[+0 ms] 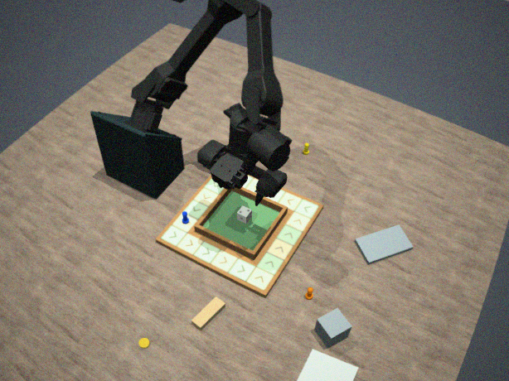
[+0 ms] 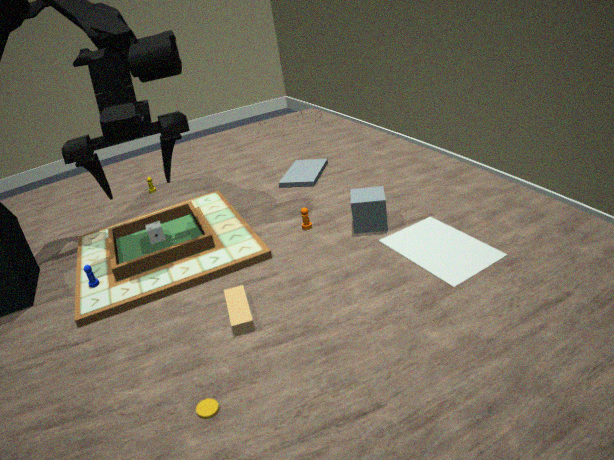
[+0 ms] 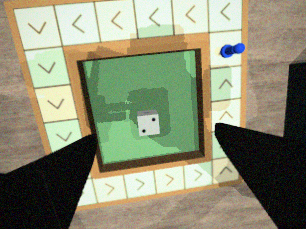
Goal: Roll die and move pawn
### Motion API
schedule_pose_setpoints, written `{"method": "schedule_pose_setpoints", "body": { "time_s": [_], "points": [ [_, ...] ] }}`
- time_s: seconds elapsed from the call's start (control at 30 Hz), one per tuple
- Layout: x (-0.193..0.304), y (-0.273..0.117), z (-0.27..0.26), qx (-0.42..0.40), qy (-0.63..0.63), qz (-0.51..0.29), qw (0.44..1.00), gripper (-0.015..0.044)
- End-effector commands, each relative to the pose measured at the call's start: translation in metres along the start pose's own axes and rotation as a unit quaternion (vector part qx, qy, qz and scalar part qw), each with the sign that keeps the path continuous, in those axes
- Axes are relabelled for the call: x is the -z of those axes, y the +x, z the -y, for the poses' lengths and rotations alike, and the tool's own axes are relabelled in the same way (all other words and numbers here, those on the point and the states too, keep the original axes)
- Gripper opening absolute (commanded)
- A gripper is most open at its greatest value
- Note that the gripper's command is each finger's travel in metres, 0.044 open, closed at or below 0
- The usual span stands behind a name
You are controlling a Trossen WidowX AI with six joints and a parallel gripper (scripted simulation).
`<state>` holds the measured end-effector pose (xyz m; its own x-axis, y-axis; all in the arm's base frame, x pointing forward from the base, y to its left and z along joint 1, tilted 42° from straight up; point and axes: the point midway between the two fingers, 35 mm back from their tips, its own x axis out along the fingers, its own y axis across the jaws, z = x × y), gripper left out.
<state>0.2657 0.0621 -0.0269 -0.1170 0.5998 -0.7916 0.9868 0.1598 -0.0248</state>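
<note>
The white die (image 1: 244,214) (image 2: 155,232) (image 3: 148,124) is inside the green-floored dice tray (image 1: 225,243) (image 2: 164,258) (image 3: 201,103). Its face towards the wrist camera shows two pips; whether it is at rest is not clear. My gripper (image 1: 244,194) (image 2: 139,189) (image 3: 156,134) is wide open and empty, above the tray, with the die below and between the fingertips. The blue pawn (image 1: 185,218) (image 2: 91,276) (image 3: 232,50) stands upright on the board (image 1: 242,269) (image 2: 184,270) (image 3: 37,27), one square before the near-left corner square in the top view.
A yellow pawn (image 1: 306,148) (image 2: 151,184) stands behind the board. An orange pawn (image 1: 309,293) (image 2: 305,218), grey block (image 1: 333,327) (image 2: 369,209), grey slab (image 1: 384,243) (image 2: 303,173), white sheet (image 1: 327,368) (image 2: 443,250), wooden block (image 1: 208,313) (image 2: 238,308) and yellow disc (image 1: 143,342) (image 2: 207,407) lie around it.
</note>
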Motion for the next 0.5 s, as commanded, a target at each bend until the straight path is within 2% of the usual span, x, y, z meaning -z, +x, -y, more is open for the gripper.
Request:
{"method": "schedule_pose_setpoints", "body": {
  "time_s": [0.0, 0.23, 0.47],
  "points": [
    [-0.003, 0.001, 0.003, 0.002, -0.024, 0.004, 1.000, 0.0387],
    [-0.035, 0.013, 0.036, -0.001, -0.281, -0.005, 0.960, 0.0204],
    [-0.057, 0.026, 0.074, -0.013, -0.526, -0.014, 0.850, 0.0200]
  ]
}}
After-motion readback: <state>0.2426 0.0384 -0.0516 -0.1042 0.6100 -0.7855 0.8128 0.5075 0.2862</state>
